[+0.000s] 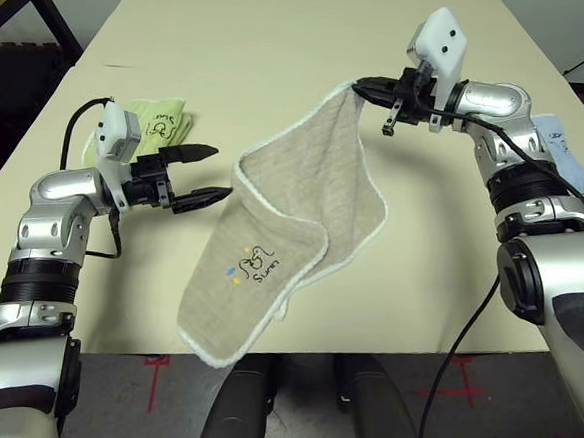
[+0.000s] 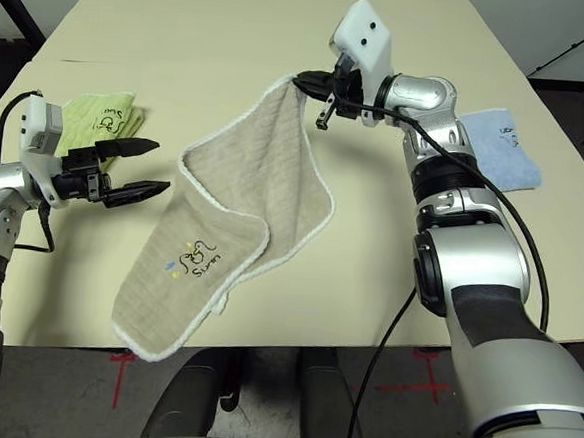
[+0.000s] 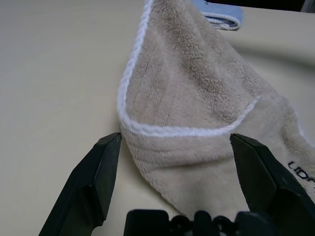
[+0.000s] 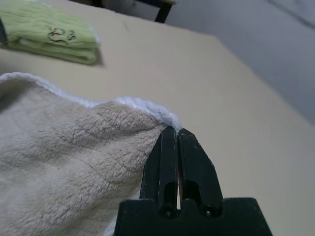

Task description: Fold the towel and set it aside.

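left eye view: right gripper point(image 1: 359, 86) pinching towel point(image 1: 292, 219) corner

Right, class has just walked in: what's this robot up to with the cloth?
The right gripper has its fingers shut on a corner of the beige terry towel with white edging, holding it up so the rest drapes to the cream table. The left gripper waits open beside the towel's edge. A lime-green folded towel and a light blue folded towel lie off to either side.

Beige terry towel point(image 1: 292, 219), white-edged, one corner lifted, draped down to table edge (logo facing up)
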Motion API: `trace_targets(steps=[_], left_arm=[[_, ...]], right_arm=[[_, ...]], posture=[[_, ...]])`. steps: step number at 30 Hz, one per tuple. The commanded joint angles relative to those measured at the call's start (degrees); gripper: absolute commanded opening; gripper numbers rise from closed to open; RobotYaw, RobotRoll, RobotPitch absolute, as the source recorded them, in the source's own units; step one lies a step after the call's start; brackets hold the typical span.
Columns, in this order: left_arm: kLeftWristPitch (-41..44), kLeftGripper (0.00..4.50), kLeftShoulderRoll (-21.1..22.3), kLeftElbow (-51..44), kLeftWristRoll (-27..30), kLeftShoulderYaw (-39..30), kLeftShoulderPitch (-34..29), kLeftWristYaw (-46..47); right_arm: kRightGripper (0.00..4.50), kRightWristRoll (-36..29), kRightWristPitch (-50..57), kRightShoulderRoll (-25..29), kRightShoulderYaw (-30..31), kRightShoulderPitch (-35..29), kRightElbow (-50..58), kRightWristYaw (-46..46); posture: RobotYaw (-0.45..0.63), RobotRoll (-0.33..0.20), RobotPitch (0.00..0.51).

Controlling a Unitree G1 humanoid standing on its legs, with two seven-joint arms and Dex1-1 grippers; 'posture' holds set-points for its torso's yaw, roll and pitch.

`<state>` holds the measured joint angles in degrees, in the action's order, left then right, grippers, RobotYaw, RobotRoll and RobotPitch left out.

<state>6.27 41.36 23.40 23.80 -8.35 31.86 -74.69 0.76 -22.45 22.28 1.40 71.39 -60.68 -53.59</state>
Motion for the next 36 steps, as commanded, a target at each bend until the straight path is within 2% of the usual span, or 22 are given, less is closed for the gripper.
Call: trace_targets(steps=[1,12,17,23,31,36], left_arm=[[0.9,4.50,-0.5,-0.9,-0.1,0.1,-1.3,1.1],[2.9,4.50,-4.2,-0.4,0.5,-0.6,0.3,7.1],[2.9,4.50,-6.5,-0.3,0.3,-0.7,2.1,10.3],[1.2,4.50,-9.0,-0.6,0.6,-0.7,4.1,11.1],[1.8,4.50,-10.0,0.3,0.5,-0.5,5.1,11.3],[3.4,4.50,-10.9,-0.3,1.0,-0.6,5.5,12.5]], right_arm=[[0.03,0.6,-4.3,0.6,-1.0,2.1,-3.0,4.0],[0.03,1.0,-9.5,-0.5,-2.1,19.0,-8.0,13.8],[0.03,0.8,-12.8,-0.5,-3.5,23.3,-8.4,16.9],[0.03,-0.6,-15.2,0.4,-5.9,25.4,-8.7,20.0],[0.03,2.9,-16.4,1.0,-4.4,28.3,-9.6,26.1],[0.03,6.1,-13.8,-1.0,-0.8,24.4,-10.1,22.8]], posture=[[0.03,0.000,0.166],[0.04,0.000,0.150],[0.05,0.000,0.145],[0.04,0.000,0.147],[0.04,0.000,0.151],[0.04,0.000,0.153]])
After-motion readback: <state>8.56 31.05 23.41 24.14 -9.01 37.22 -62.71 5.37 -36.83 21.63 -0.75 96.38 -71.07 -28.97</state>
